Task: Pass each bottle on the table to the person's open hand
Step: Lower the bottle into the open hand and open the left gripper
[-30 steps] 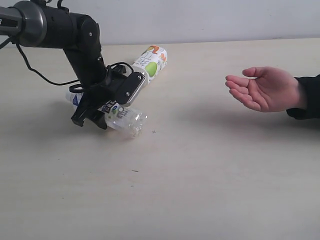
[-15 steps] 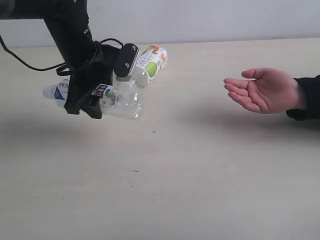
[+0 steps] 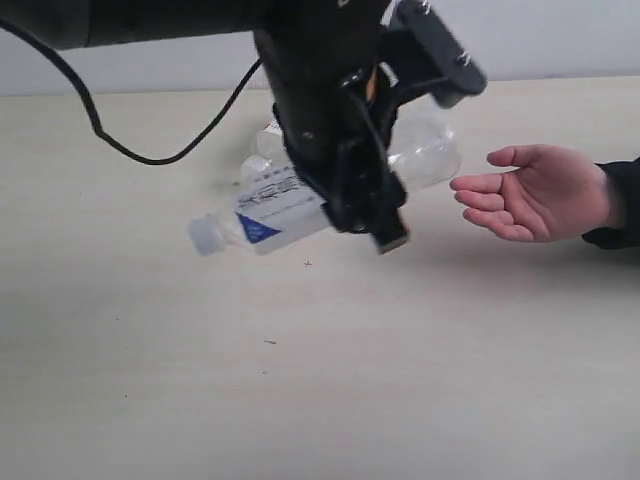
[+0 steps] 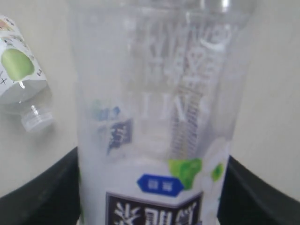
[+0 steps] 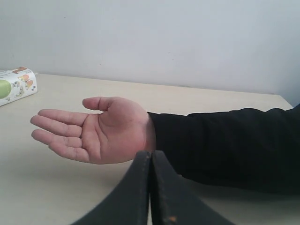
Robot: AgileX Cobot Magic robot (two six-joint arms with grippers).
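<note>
Left end effector [image 3: 368, 212] holds blue-white-label bottle [image 3: 272, 205] aloft near open hand [image 3: 545, 195]

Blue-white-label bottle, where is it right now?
Exterior view, centre: the blue-white-label bottle is clamped in the left gripper, off the table, cap pointing left, base just short of the person's open hand on the right.

We count two bottles: one clear bottle with a blue-and-white label [image 3: 275, 200] and one bottle with a green-apple label [image 4: 16, 70]. We see one open hand [image 3: 540, 190], with one dark sleeve [image 5: 225, 145] behind it. We find two grippers, the left gripper [image 3: 370, 210] and the right gripper [image 5: 150, 187], and one black cable [image 3: 150, 160]. There is one table [image 3: 420, 380], and on it we make out two tiny dark specks [image 3: 307, 263].
</note>
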